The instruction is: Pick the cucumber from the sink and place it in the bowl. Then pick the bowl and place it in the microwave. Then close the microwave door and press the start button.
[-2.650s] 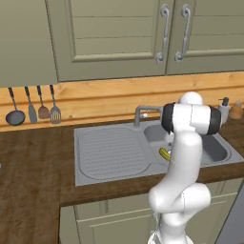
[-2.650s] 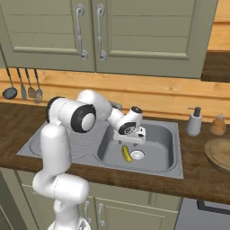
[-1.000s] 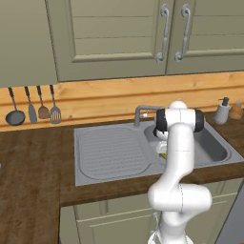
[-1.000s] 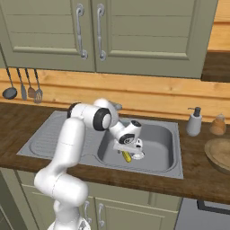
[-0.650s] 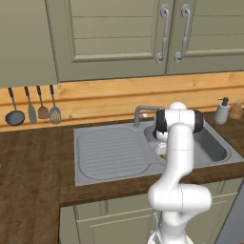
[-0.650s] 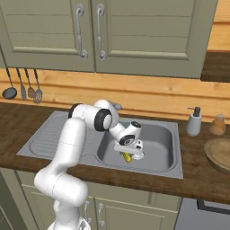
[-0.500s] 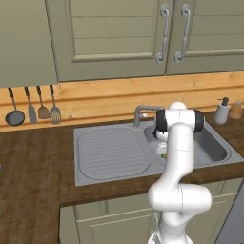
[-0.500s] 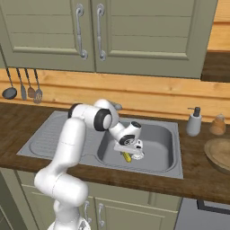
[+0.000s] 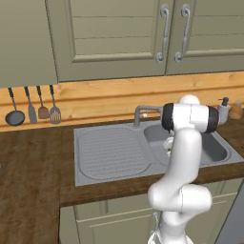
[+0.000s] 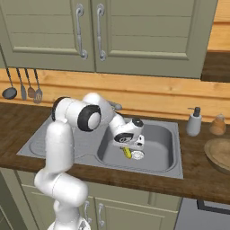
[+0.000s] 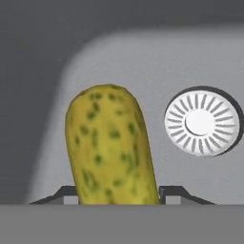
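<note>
A white robot arm with dark joints is reaching down into a grey metal sink (image 10: 173, 155) set in a dark wooden table (image 10: 200, 179). Low in the basin a short yellow-green cucumber (image 11: 112, 145), speckled with darker spots, is held just beside the round white drain (image 11: 202, 121). In the hand view the cucumber is standing between the two dark fingers (image 11: 174, 193), which are sitting against its sides, so the gripper (image 10: 127, 151) appears to be clenching on it. The cucumber looks slightly lifted; it is low in the basin, near the floor.

This is the first step of the task: picking the cucumber out of the sink. A tan, wooden-looking round bowl (image 10: 219, 155) is resting on the table at the far right edge of the right base view, well apart from the sink, past a white soap dispenser (image 10: 194, 122).

The next move probably calls for raising the cucumber straight up, clearing the sink wall and the grey tap (image 9: 143, 113), then carrying it over to the bowl without loosening the hold.
</note>
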Tool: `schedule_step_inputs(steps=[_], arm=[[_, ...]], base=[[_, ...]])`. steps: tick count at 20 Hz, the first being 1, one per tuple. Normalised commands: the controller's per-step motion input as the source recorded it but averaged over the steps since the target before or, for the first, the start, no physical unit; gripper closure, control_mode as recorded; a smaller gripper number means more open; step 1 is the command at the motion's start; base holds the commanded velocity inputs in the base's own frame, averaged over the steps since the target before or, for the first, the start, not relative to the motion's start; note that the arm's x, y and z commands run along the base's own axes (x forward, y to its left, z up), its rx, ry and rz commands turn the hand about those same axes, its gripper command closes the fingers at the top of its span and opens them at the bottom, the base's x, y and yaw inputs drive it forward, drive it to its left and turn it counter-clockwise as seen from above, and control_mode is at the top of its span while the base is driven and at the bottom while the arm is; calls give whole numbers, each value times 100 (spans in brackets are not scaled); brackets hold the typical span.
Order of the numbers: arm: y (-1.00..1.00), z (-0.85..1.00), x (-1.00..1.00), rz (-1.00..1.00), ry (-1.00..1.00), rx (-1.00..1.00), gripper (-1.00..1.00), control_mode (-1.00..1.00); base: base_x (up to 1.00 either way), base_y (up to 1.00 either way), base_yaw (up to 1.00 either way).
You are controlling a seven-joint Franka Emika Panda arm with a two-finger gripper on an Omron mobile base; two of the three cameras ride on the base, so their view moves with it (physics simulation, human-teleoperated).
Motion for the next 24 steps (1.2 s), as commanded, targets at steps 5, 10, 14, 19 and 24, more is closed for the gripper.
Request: schedule_step_inputs(steps=[5, 10, 14, 19, 24], arm=[[4, 100, -73, 0, -17, -1, 100, -100], [0, 100, -63, 0, -11, 0, 100, -100], [-1, 100, -14, 0, -4, 0, 100, -100], [-2, 100, -29, 0, 0, 0, 100, -100], [29, 93, -70, 0, 3, -6, 100, -100]], base=[[0, 0, 0], [0, 0, 0], [0, 0, 0], [0, 0, 0], [0, 0, 0]])
